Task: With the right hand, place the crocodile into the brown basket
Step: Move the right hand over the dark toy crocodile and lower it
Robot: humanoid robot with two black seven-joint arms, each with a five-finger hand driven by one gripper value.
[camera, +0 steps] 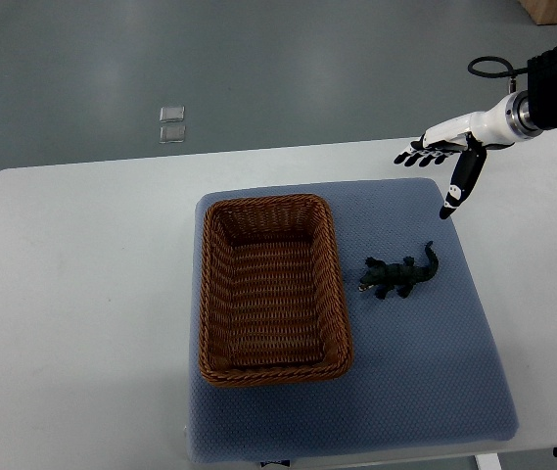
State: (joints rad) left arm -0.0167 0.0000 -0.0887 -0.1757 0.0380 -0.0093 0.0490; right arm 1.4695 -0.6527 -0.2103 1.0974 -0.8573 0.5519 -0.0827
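Top view: my right hand [447, 149] hangs over the white table [82, 294], fingers spread, thumb down, holding nothing. Its arm is cut off by the picture's right edge. The crocodile [395, 277], dark green and bumpy, lies on the blue textured mat [435, 382], nearer me than the hand and slightly left. Its long axis is diagonal, with the snout toward the brown basket [268, 204] and the tail curling toward the hand. The basket is woven, rectangular and well left of the hand.

My right hand's [444, 149] arm is cut off at the right edge. Table [63, 294]: near side cropped by the bottom edge. Two clear floor items [171, 124]: too small to identify.
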